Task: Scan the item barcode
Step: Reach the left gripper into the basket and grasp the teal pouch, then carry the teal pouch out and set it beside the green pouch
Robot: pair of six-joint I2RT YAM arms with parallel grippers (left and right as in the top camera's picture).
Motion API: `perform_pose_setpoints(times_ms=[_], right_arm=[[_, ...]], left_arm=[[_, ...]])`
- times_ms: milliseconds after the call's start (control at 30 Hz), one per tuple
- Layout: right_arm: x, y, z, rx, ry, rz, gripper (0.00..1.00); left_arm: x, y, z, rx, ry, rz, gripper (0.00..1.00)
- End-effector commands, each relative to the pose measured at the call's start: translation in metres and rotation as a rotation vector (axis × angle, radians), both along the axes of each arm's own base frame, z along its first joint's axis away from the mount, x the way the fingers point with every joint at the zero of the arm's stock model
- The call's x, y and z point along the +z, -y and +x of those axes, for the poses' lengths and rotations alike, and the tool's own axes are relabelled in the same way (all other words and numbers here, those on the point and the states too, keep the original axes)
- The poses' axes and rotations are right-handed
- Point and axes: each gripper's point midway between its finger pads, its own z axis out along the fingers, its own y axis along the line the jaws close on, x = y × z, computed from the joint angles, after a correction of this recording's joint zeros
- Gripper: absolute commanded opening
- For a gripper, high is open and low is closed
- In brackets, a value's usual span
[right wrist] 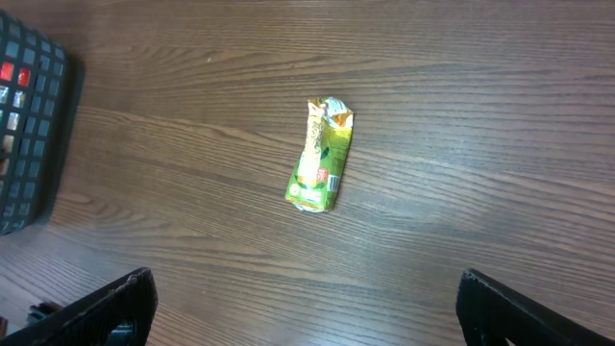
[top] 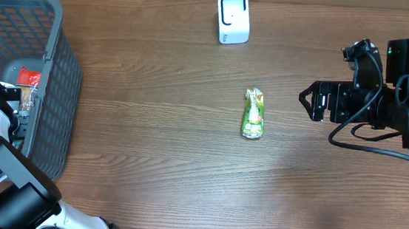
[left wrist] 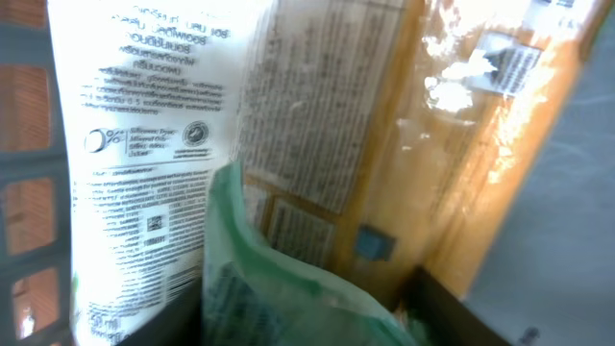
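Note:
My left gripper (left wrist: 307, 332) is down inside the grey basket (top: 61, 57). A green packet (left wrist: 279, 288) fills the gap between its dark fingers (left wrist: 452, 312), which press on it from both sides. Behind it lie a white printed pouch (left wrist: 144, 144) and an orange-wrapped packet (left wrist: 432, 144). A green and yellow snack packet (top: 253, 113) lies flat mid-table, also seen in the right wrist view (right wrist: 320, 168). The white scanner (top: 233, 18) stands at the table's far edge. My right gripper (top: 310, 100) hovers to the right of the snack packet, open and holding nothing (right wrist: 306, 308).
The basket fills the left side of the table, with a red-labelled item (top: 29, 78) showing inside it. Its dark corner (right wrist: 29, 115) shows at the left of the right wrist view. Bare wood lies around the snack packet.

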Motion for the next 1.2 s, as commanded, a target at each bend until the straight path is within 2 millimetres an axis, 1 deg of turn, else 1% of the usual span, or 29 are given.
perform_pose_setpoints(times_ms=[0, 33, 67, 200, 267, 333, 433, 467, 500, 533, 600, 700, 767, 800, 833, 867, 900, 933, 967, 1000, 1067, 1167], right_arm=[[0.007, -0.001, 0.002, 0.009, 0.027, -0.003, 1.0], [0.007, -0.001, 0.002, 0.009, 0.027, -0.003, 1.0], [0.007, -0.001, 0.002, 0.009, 0.027, -0.003, 1.0], [0.007, -0.001, 0.002, 0.009, 0.027, -0.003, 1.0], [0.007, -0.001, 0.002, 0.009, 0.027, -0.003, 1.0], [0.007, -0.001, 0.002, 0.009, 0.027, -0.003, 1.0], [0.007, -0.001, 0.002, 0.009, 0.027, -0.003, 1.0], [0.007, -0.001, 0.002, 0.009, 0.027, -0.003, 1.0], [0.007, -0.001, 0.002, 0.009, 0.027, -0.003, 1.0], [0.007, -0.001, 0.002, 0.009, 0.027, -0.003, 1.0], [0.007, -0.001, 0.002, 0.009, 0.027, -0.003, 1.0], [0.007, -0.001, 0.002, 0.009, 0.027, -0.003, 1.0], [0.007, -0.001, 0.002, 0.009, 0.027, -0.003, 1.0], [0.007, -0.001, 0.002, 0.009, 0.027, -0.003, 1.0], [0.007, -0.001, 0.002, 0.009, 0.027, -0.003, 1.0], [0.007, -0.001, 0.002, 0.009, 0.027, -0.003, 1.0], [0.007, -0.001, 0.002, 0.009, 0.027, -0.003, 1.0], [0.007, -0.001, 0.002, 0.009, 0.027, -0.003, 1.0], [0.007, -0.001, 0.002, 0.009, 0.027, -0.003, 1.0], [0.007, -0.001, 0.002, 0.01, 0.027, -0.003, 1.0], [0.007, -0.001, 0.002, 0.009, 0.027, -0.003, 1.0], [0.007, -0.001, 0.002, 0.009, 0.027, -0.003, 1.0]], left_arm=[[-0.022, 0.01, 0.004, 0.036, 0.021, -0.081, 0.19], [-0.022, 0.013, 0.005, 0.035, 0.02, -0.083, 0.08], [-0.022, 0.014, 0.006, 0.03, 0.019, -0.085, 0.04], [-0.015, 0.021, 0.016, 0.002, 0.013, -0.08, 0.04], [-0.005, 0.023, 0.026, -0.009, 0.03, -0.07, 0.04], [0.01, 0.022, 0.038, 0.014, 0.059, -0.043, 0.04], [0.04, 0.018, 0.056, 0.061, 0.108, 0.003, 0.04], [0.055, 0.017, 0.064, 0.076, 0.136, 0.013, 0.04], [0.064, 0.017, 0.068, 0.086, 0.152, 0.017, 0.04], [0.08, 0.016, 0.075, 0.115, 0.186, 0.019, 0.04], [0.101, 0.015, 0.081, 0.17, 0.234, 0.018, 0.04], [0.129, 0.014, 0.085, 0.25, 0.293, 0.01, 0.04], [0.154, 0.015, 0.087, 0.308, 0.344, 0.005, 0.04], [0.173, 0.018, 0.089, 0.35, 0.392, -0.011, 0.04], [0.188, 0.022, 0.092, 0.372, 0.437, -0.037, 0.04], [0.203, 0.03, 0.096, 0.383, 0.482, -0.076, 0.04], [0.225, 0.045, 0.101, 0.384, 0.547, -0.149, 0.04], [0.242, 0.059, 0.105, 0.374, 0.593, -0.217, 0.04], [0.254, 0.071, 0.108, 0.365, 0.622, -0.272, 0.04], [0.279, 0.102, 0.112, 0.33, 0.681, -0.408, 0.04], [0.302, 0.132, 0.115, 0.272, 0.726, -0.525, 0.04], [0.322, 0.173, 0.119, 0.166, 0.754, -0.636, 0.04]])
